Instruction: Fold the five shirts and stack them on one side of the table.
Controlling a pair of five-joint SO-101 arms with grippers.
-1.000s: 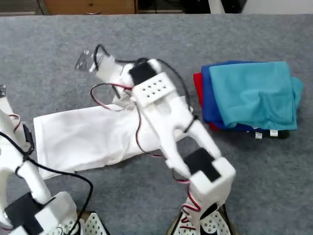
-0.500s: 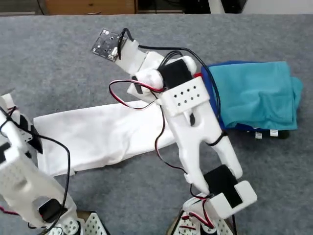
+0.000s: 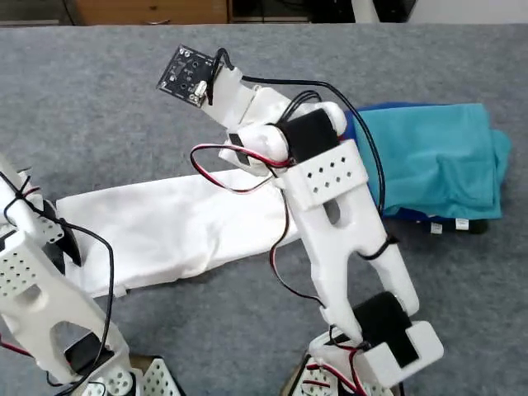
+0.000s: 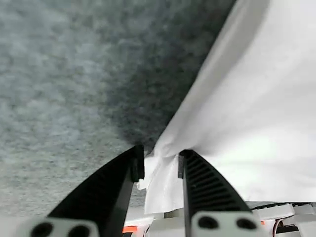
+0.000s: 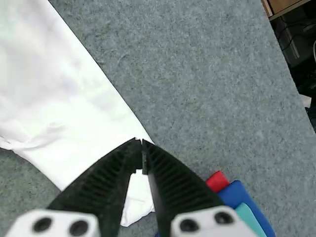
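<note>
Across the grey table [image 3: 99, 91] stand two white arms: the right arm [image 3: 346, 223] reaches over the middle and the left arm [image 3: 37, 289] is at the left edge. One white shirt [image 3: 173, 227] lies flat on the table between them, folded into a long strip. On the table's right side sits one stack of folded shirts. It has a teal shirt [image 3: 429, 157] on top, a blue shirt [image 5: 242, 195] under it and a red shirt [image 5: 216, 180] lower still. That makes three I can count, with a dark edge beneath that I cannot make out. The left fingers [image 4: 116, 185] are closing on one end of the white shirt. The right fingers [image 5: 111, 170] are closed tip to tip, holding nothing, well above the strip's other end.
</note>
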